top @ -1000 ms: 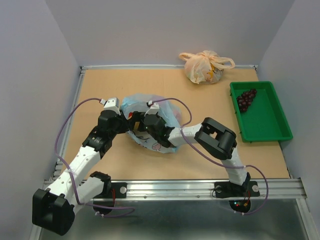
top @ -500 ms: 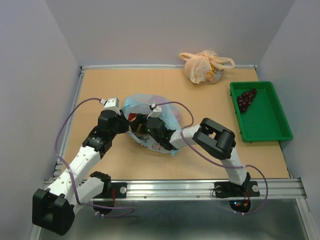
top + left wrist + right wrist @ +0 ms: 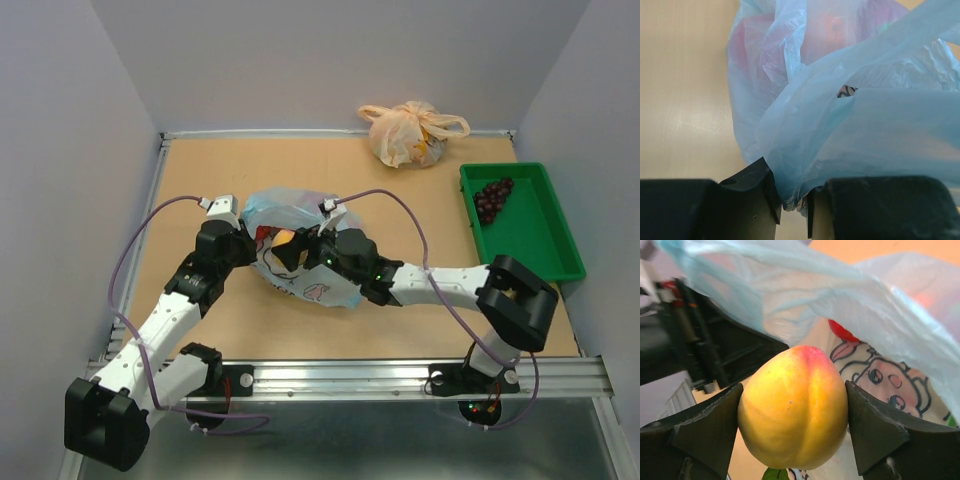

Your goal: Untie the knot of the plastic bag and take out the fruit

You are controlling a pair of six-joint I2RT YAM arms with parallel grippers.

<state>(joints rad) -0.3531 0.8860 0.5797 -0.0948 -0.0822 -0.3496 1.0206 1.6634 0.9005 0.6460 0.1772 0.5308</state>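
Note:
The light blue plastic bag (image 3: 318, 288) lies open on the table; no knot shows. My left gripper (image 3: 252, 247) is shut on the bag's left edge, and a fold of thin blue plastic (image 3: 865, 115) is pinched between its jaws (image 3: 792, 206). My right gripper (image 3: 292, 250) is at the bag's mouth, shut on a yellow-orange peach (image 3: 792, 407) with a red blush, also seen from above (image 3: 284, 240). The bag's cartoon face print (image 3: 880, 380) is right behind the peach. Pink and red fruit (image 3: 835, 35) show through the plastic. A dark purple grape bunch (image 3: 492, 198) lies in the green tray (image 3: 540, 260).
A tied peach-orange bag (image 3: 408, 135) sits at the back edge of the table. The green tray stands at the right side. My right arm stretches low across the table from its elbow (image 3: 515, 300) to the bag. Purple cables loop over both arms.
My right arm has swung its elbow out to the right and stretched flat. The peach now shows at the bag's mouth in its jaws. The left gripper has kept its hold.

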